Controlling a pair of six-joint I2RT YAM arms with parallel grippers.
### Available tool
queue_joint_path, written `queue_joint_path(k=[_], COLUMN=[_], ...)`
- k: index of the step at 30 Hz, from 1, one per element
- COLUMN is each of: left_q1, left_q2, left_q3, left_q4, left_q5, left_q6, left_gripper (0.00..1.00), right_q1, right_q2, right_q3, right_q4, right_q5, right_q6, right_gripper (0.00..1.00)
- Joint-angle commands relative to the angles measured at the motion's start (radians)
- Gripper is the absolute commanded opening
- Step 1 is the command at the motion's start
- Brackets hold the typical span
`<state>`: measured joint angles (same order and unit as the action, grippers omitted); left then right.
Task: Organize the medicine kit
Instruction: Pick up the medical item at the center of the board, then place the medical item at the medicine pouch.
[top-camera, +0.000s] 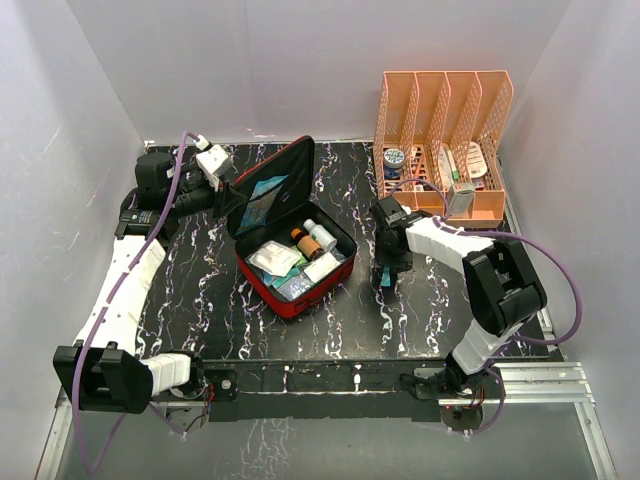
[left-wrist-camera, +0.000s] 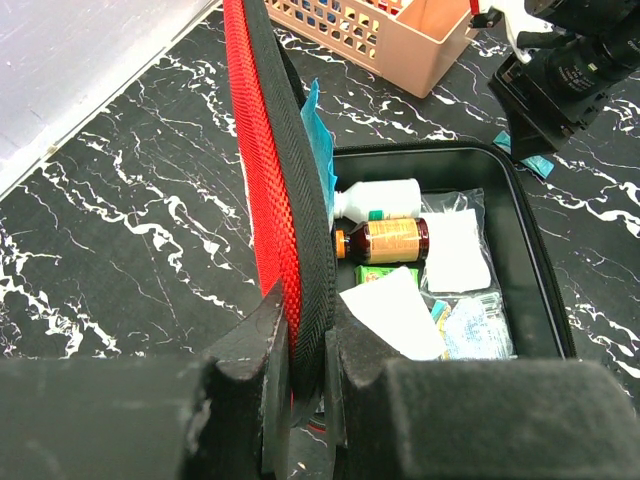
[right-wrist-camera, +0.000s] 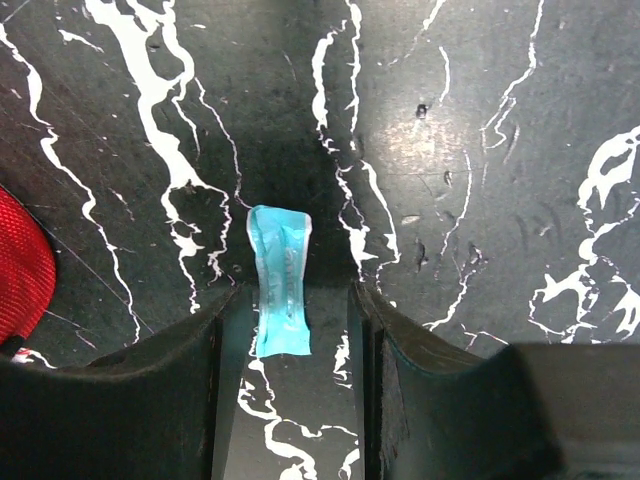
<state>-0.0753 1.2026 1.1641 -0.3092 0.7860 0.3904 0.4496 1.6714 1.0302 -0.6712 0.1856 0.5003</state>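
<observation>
A black marbled table (top-camera: 200, 300) holds everything. An orange-pink file rack (top-camera: 440, 100) stands behind and to the right of the red medicine kit (top-camera: 285, 298), which lies open mid-table with its lid upright. The left gripper (left-wrist-camera: 305, 330) is clamped on the kit's lid edge. Right of the kit, the right gripper (right-wrist-camera: 292, 300) has its jaws apart, astride a small teal packet (right-wrist-camera: 279, 275).

We find the medicine kit (top-camera: 296, 262) in the middle of the counter (top-camera: 200, 280), the file rack (top-camera: 440, 140) behind-right, a sachet (right-wrist-camera: 281, 280) just right of the kit.
</observation>
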Motion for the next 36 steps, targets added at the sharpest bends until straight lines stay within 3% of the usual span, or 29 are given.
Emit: queue_joint_path(k=[1, 10, 15, 17, 23, 26, 29, 36], left_q1=[-0.009, -0.009, -0.009, -0.009, -0.009, -0.009, -0.008, -0.009], left_q2=[-0.025, -0.02, -0.015, -0.014, -0.011, -0.011, -0.011, -0.002], left_q3=[0.008, 0.008, 0.008, 0.008, 0.012, 0.015, 0.019, 0.031], left_q4=[-0.064, -0.06, -0.059, -0.06, -0.075, -0.085, -0.098, -0.106], left_q5=[0.025, 0.027, 0.03, 0.029, 0.026, 0.02, 0.018, 0.033], left_q6=[-0.002, -0.002, -0.002, 0.001, 0.008, 0.012, 0.024, 0.026], left_gripper=[0.0, 0.0, 0.0, 0.0, 0.0, 0.0, 0.0, 0.0], right_q1=[0.0, 0.0, 0.0, 0.0, 0.026, 0.03, 0.044, 0.11], right_q2=[0.005, 0.06, 0.035, 0.006, -0.046, -0.031, -0.058, -0.137], right_q3=[0.039, 0.051, 0.062, 0.104, 0.531, 0.754, 0.76, 0.41], right_q4=[0.056, 0.026, 0.013, -0.018, -0.175, -0.163, 0.055, 0.831], right_q5=[-0.031, -0.042, -0.04, -0.047, -0.05, -0.066, -0.121, -0.27], right_q6=[-0.022, -0.036, -0.038, -0.031, -0.005, -0.023, -0.054, -0.101], right_gripper=[0.41, 0.26, 0.01, 0.0, 0.0, 0.0, 0.0, 0.0])
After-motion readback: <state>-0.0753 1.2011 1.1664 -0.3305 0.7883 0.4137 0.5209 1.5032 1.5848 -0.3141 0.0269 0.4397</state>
